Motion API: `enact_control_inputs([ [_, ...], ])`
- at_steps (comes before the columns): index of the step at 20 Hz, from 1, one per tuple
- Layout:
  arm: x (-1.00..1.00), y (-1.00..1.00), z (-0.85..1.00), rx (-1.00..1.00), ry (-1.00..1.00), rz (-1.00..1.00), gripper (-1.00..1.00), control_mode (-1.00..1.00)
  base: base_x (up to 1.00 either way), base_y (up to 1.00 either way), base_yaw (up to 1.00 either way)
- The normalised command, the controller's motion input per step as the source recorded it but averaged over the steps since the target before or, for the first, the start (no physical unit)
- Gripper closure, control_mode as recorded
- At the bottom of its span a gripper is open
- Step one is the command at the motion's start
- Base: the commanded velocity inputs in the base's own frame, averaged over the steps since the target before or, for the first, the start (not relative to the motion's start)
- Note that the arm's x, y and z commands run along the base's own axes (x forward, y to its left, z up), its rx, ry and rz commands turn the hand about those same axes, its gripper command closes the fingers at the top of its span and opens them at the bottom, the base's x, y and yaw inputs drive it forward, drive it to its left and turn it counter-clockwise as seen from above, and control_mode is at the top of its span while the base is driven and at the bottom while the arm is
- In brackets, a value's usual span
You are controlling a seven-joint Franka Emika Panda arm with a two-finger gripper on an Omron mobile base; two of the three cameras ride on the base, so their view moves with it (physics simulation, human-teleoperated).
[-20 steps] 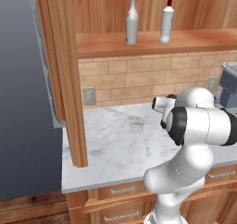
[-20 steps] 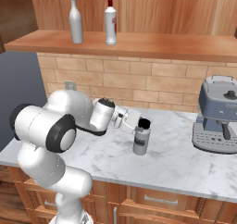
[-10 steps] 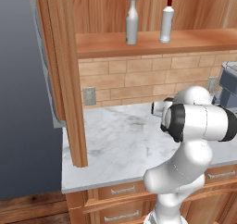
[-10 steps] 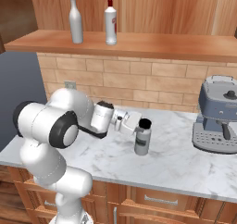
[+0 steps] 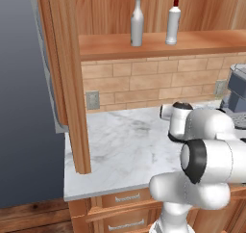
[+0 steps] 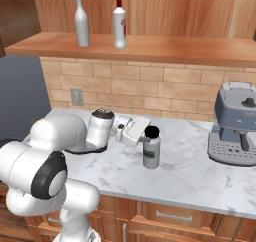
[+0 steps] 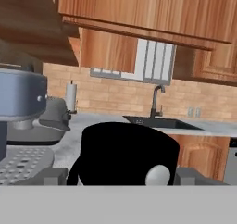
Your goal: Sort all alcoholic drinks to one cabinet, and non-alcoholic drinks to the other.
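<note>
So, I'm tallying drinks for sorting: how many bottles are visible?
3: a silver bottle and red-capped white bottle on the cabinet shelf, a black-capped bottle on the counter.

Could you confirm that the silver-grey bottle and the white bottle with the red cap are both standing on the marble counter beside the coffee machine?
Not quite: the silver-grey bottle and the white bottle with the red cap both stand upright on the cabinet shelf above the brick wall, not on the marble counter. The right base view shows this. The coffee machine sits on that counter, well below them.
</note>
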Motion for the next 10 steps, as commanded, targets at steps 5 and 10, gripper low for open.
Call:
enact_control_inputs([
  [5, -0.66, 0.0, 0.97, 0.0, 0.0, 0.15, 1.0, -1.0, 0.0, 0.0, 0.0],
  [10, -0.44, 0.03, 0.73, 0.05, 0.01, 0.27, 1.0, -1.0, 0.0, 0.0, 0.0],
])
